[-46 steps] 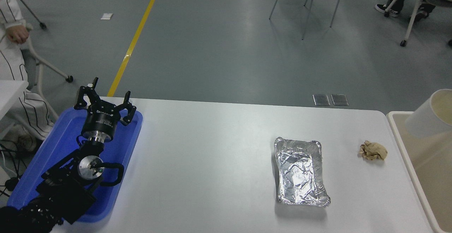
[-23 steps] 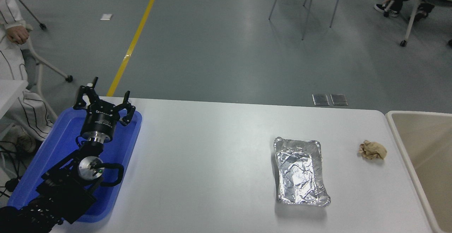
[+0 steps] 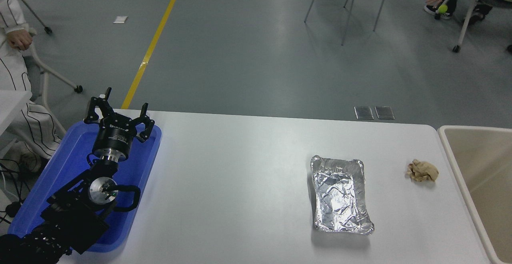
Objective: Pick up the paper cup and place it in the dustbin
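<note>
The paper cup is out of view. The beige dustbin (image 3: 452,152) stands against the table's right edge, with only its near left rim and part of its inside showing. My left gripper (image 3: 118,110) is open and empty, parked over the blue tray (image 3: 60,164) at the lower left. My right arm and gripper are out of view.
A silver foil tray (image 3: 340,194) lies right of the table's middle. A crumpled brown paper ball (image 3: 422,171) lies between it and the dustbin. A person in white sits at the far left; another person reaches down at the top right beside a chair.
One second ago the paper cup showed tilted over the dustbin at the right edge; it is gone from view since. The left arm has not moved. The person at top right moved a green ball down.
</note>
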Available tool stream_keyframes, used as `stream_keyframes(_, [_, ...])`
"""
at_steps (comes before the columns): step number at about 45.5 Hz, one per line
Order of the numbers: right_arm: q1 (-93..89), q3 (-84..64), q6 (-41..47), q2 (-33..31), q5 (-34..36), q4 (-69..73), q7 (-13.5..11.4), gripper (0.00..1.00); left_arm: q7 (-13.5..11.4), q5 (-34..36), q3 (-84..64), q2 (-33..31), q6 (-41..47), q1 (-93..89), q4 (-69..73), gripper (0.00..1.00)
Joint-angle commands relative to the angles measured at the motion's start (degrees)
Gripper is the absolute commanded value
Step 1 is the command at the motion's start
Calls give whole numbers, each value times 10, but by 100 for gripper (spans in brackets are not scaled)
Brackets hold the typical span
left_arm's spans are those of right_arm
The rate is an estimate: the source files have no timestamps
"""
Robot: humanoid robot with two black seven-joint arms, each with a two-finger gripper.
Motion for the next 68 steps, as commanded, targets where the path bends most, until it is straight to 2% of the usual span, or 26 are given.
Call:
stream_keyframes(1, [-143, 122, -116, 32, 4, -37, -41, 0, 0, 0, 0, 0, 0, 0, 0, 100])
stream_keyframes(6, [-205, 143, -183, 68, 55, -70, -54, 0, 0, 0, 0, 0, 0, 0, 0, 100])
stream_keyframes(13, [-264, 156, -231, 111, 139, -124, -101, 0, 0, 0, 0, 0, 0, 0, 0, 100])
stream_keyframes(24, [-287, 156, -307, 146, 175, -142, -140, 0, 0, 0, 0, 0, 0, 0, 0, 100])
stream_keyframes(32, [-287, 168, -313, 158, 214, -142, -144, 0, 0, 0, 0, 1, 0, 0, 0, 100])
stream_keyframes(54, [-283, 176, -335, 176, 213, -141, -144, 0, 0, 0, 0, 0, 0, 0, 0, 100])
stream_keyframes(55, [-283, 176, -335, 175, 212, -141, -144, 6, 0, 0, 0, 1, 0, 0, 0, 100])
stream_keyframes(58, [-282, 175, -339, 174, 208, -141, -143, 37, 0, 0, 0, 0, 0, 0, 0, 100])
stream_keyframes(62, [-279, 175, -352, 175, 206, -141, -143, 70, 0, 0, 0, 0, 0, 0, 0, 100])
stream_keyframes(64, [-279, 175, -361, 177, 206, -141, -143, 78, 0, 0, 0, 0, 0, 0, 0, 100])
stream_keyframes(68, [-279, 176, -378, 181, 206, -141, -143, 82, 0, 0, 0, 1, 0, 0, 0, 100])
